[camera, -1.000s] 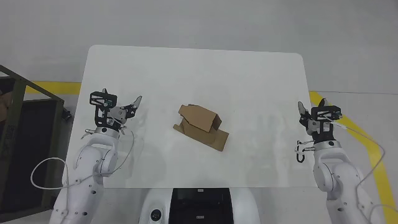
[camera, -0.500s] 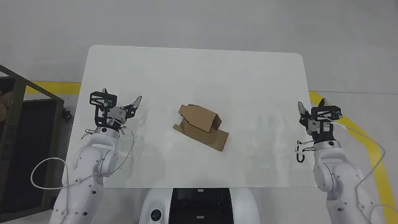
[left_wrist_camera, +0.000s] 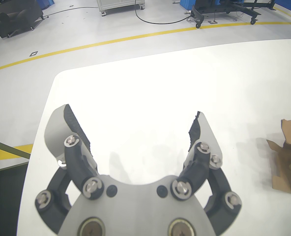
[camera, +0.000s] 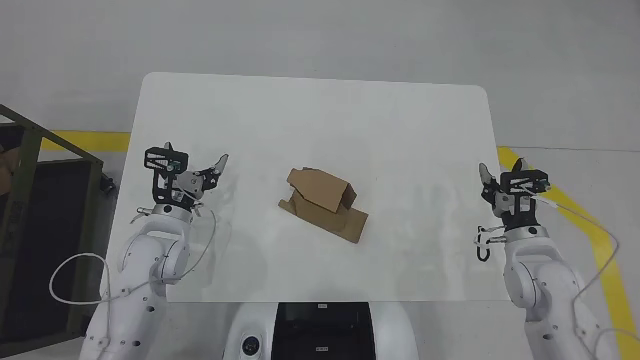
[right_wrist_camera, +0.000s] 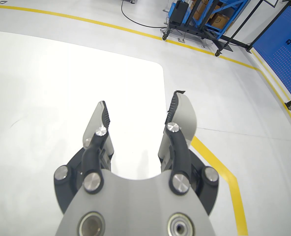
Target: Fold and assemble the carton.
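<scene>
Carton [camera: 322, 203] untouched on the white bench [camera: 400, 120]: at the left edge, the left pincer [left_wrist_camera: 133, 110] hovers with its jaws spread wide and nothing between them, well apart from the card. The brown carton lies half-collapsed near the bench's middle, one panel raised over flat flaps. At the right edge, the right pincer [right_wrist_camera: 140, 98] hangs parted and empty too. The card looks light and thin, stiff across its panels but ready to bend at the creases, and likely to slide on the smooth bench. A hold on a free flap edge, with the other pincer pinning the flat base, seems safest.
</scene>
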